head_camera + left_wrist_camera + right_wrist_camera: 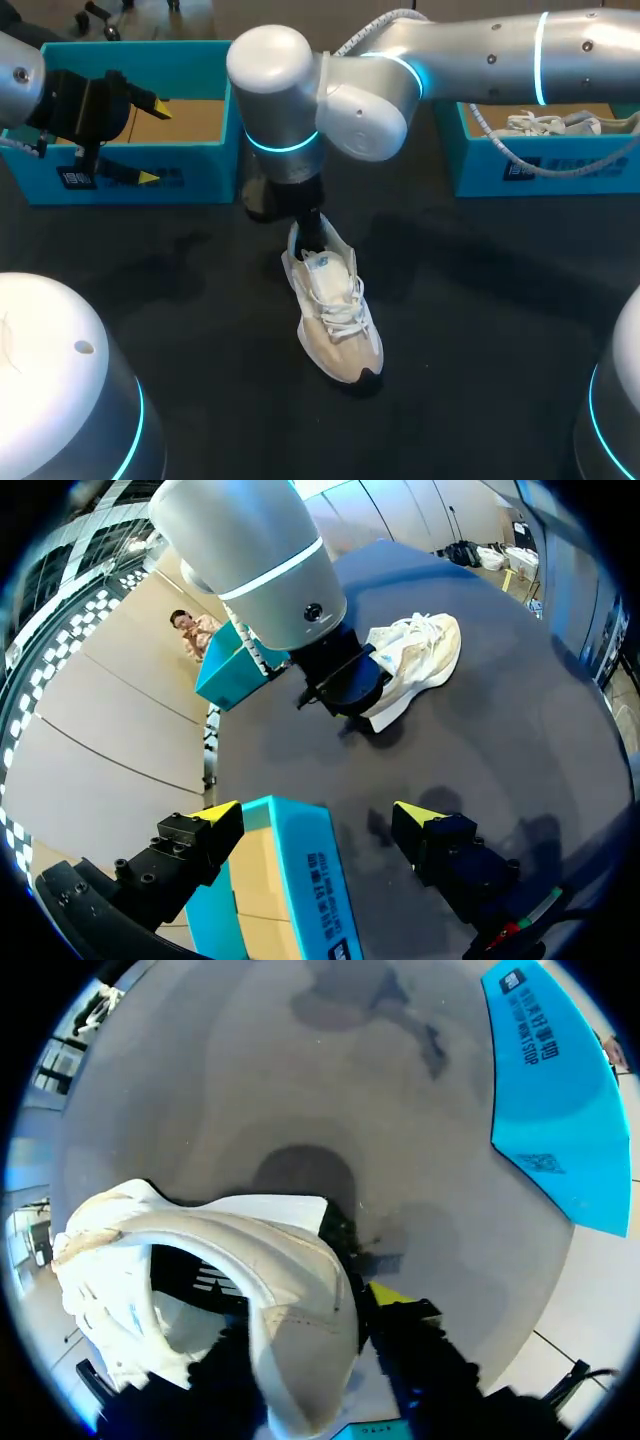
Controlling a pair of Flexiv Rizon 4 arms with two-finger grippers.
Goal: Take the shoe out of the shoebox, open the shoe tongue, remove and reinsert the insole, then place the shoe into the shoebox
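A white shoe [335, 310] sits on the black table [480, 330] near a teal shoebox [130, 178].

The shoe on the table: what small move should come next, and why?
Probably the right gripper should finish closing on the heel and shift the shoe, while the left gripper stays still. The shoe is already out on the table, the right gripper is closing on its heel, and the left gripper is open, above the shoebox, away from the shoe.
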